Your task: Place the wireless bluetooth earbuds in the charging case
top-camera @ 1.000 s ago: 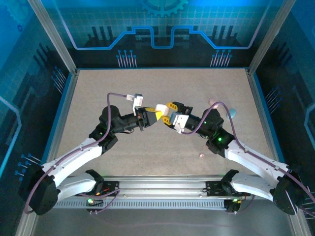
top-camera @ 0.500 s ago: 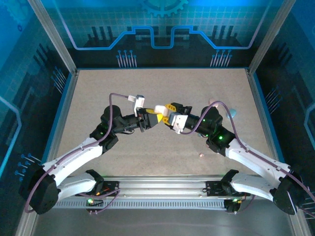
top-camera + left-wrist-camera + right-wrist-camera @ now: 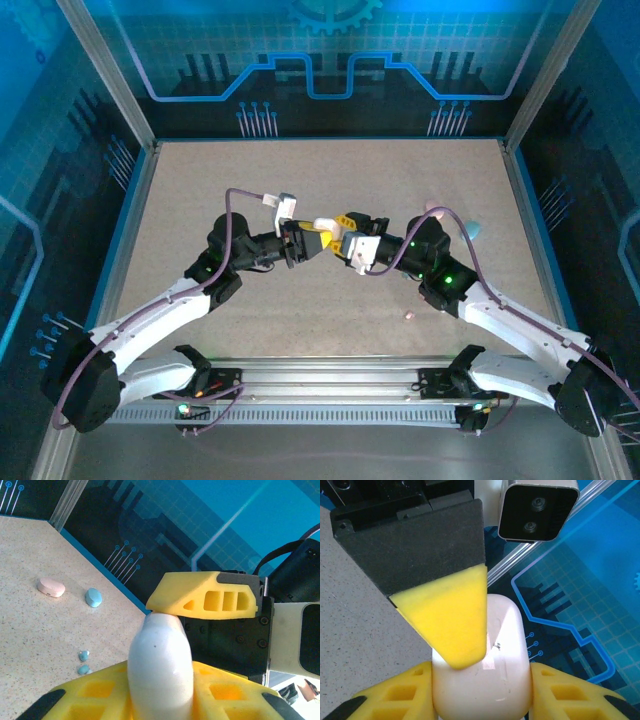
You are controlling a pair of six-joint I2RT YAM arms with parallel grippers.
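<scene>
White case point(image 3: 505, 645): hard, smooth, held up.
Left hand point(image 3: 160, 700): clamped on case.
Right hand point(image 3: 480, 695): clamped on case.
Blue earbuds point(image 3: 83, 655): lying on desk point(image 3: 30, 630); look light, slippery; pinch sides gently.

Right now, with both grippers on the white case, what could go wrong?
The white case, smooth and rounded, is pinched by the left gripper and right gripper; it might squirt out and fall. The blue earbuds lie loose on the table, and neither gripper is free to fetch them.
</scene>
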